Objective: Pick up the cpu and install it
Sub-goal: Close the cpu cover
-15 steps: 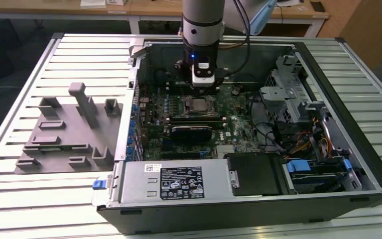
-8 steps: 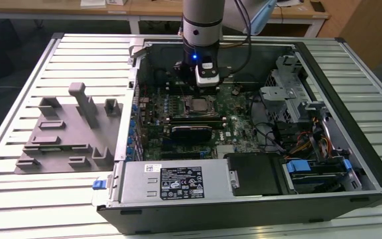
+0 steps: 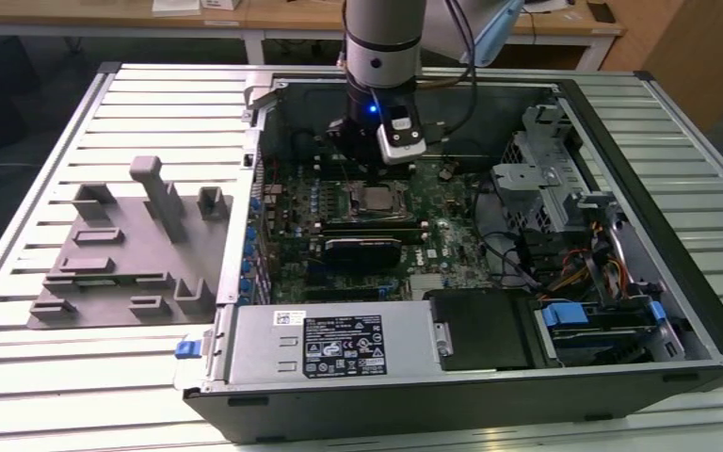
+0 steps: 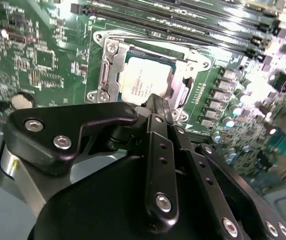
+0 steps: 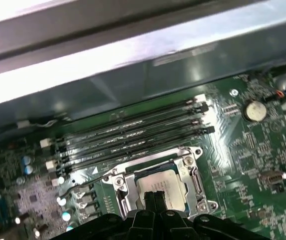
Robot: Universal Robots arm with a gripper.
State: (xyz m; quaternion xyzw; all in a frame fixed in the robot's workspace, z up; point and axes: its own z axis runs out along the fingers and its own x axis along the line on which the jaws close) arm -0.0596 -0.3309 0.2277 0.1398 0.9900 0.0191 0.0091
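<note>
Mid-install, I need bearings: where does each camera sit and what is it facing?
Exterior view: off the arm, high, looking down into the open case; the arm reaches in over the cpu.
Second wrist view: on the arm, looks past the gripper at the cpu.
First wrist view: on the arm, faces the memory slots; fingers show.
Shared: all see the cpu in its socket.

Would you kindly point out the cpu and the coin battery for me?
cpu (image 4: 145,77), second wrist view, middle of its silver top.
coin battery (image 5: 255,110), first wrist view, centre of its round face.
</note>
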